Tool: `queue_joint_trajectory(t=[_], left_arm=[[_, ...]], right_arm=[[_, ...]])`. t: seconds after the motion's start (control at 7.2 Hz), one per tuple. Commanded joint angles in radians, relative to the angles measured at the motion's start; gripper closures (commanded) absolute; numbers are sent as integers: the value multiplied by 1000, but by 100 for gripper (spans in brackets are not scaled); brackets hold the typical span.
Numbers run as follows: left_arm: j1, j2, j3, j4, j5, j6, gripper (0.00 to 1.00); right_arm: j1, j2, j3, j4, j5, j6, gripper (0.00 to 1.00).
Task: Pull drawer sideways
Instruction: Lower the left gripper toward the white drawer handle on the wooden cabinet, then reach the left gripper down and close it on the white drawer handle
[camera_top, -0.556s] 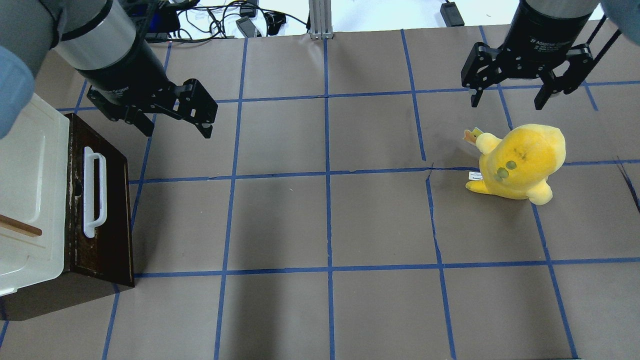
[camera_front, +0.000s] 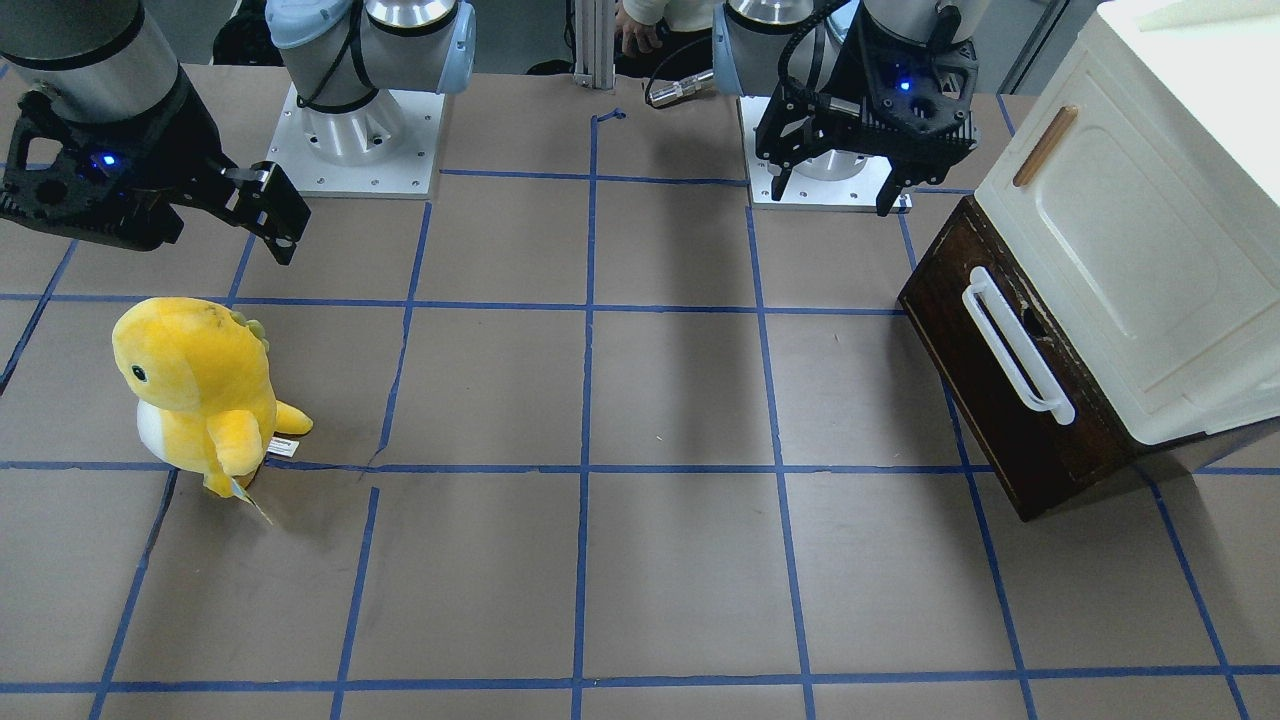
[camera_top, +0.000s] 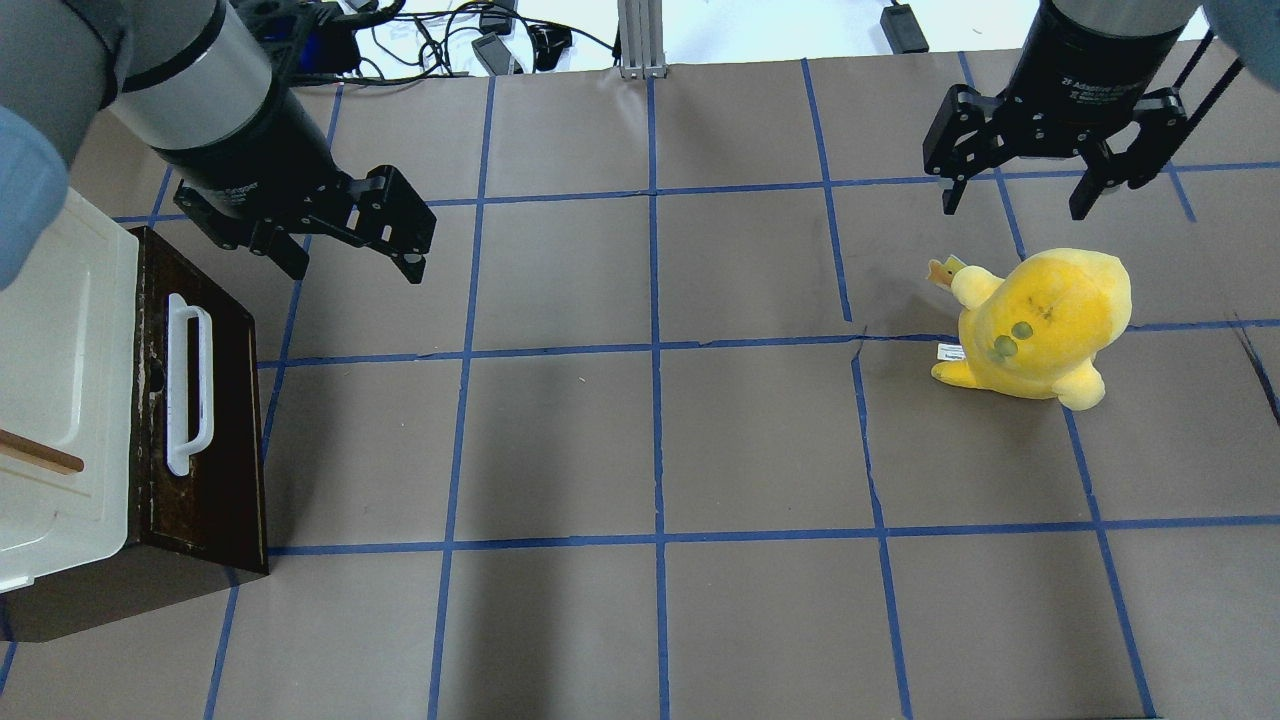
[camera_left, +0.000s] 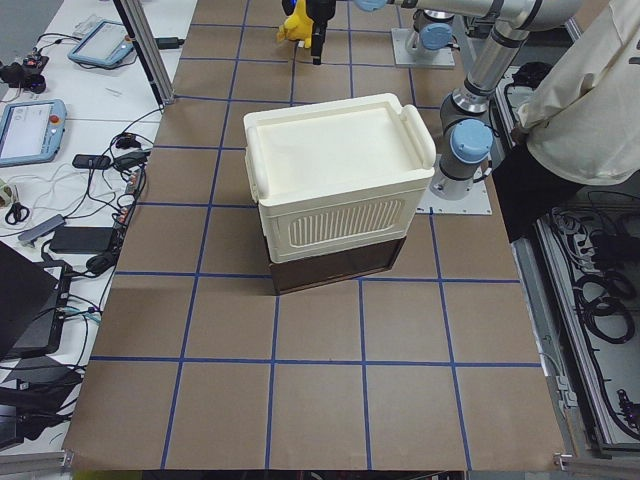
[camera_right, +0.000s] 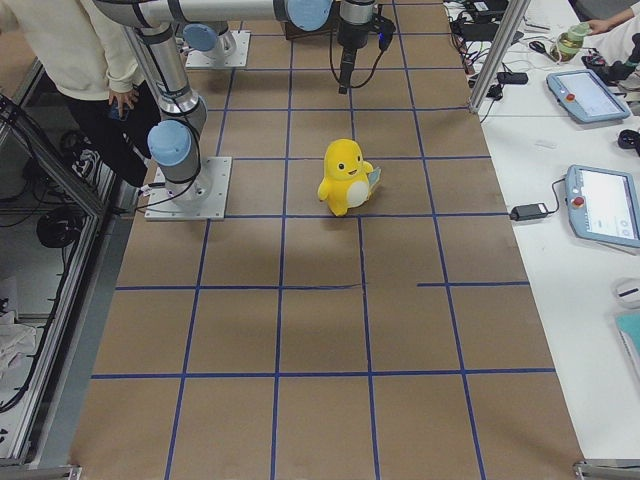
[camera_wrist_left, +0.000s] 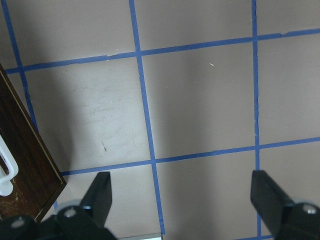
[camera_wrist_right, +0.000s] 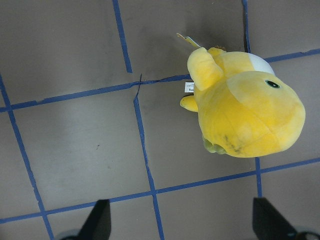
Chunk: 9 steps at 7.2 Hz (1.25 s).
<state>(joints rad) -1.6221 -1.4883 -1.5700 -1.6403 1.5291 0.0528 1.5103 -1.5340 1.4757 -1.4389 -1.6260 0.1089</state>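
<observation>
Dark brown drawer (camera_top: 215, 440) front sits under the cream cabinet (camera_top: 60, 380) on the table (camera_top: 650, 450) to my left, white bar handle (camera_top: 188, 385) facing inward. I see L gripper (camera_top: 355, 270) hovering near its far corner, fingers apart, touching nothing. R gripper (camera_top: 1012, 210) spread too, near yellow plush (camera_top: 1040, 325).

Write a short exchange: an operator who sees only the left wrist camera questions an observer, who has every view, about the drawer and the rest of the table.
Operator: I see only a brown front and part of its white handle. Where is the rest of the handle?
Observer: The white bar handle runs along the drawer front; the open left gripper is off to one side, not touching it.
Operator: Anything near the other arm?
Observer: A yellow plush toy stands on the table close to the open right gripper.
</observation>
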Motion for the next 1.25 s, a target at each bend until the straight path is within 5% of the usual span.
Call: queue_joint_trajectory(t=[0.0,0.28,0.69,0.83,1.11], left_arm=[[1,-20,7,0,-1,-42,0],[-8,-82,2,26,60,-80,0],[-125,-252,-88,28,471,-198,0],[-127,-301,-119,27,541,-223,0],[-124,-383,-218,27,856,-257,0]], right_arm=[[-1,0,0,0,0,0,0],[1,0,0,0,0,0,0],[1,0,0,0,0,0,0],[1,0,0,0,0,0,0],[1,0,0,0,0,0,0]])
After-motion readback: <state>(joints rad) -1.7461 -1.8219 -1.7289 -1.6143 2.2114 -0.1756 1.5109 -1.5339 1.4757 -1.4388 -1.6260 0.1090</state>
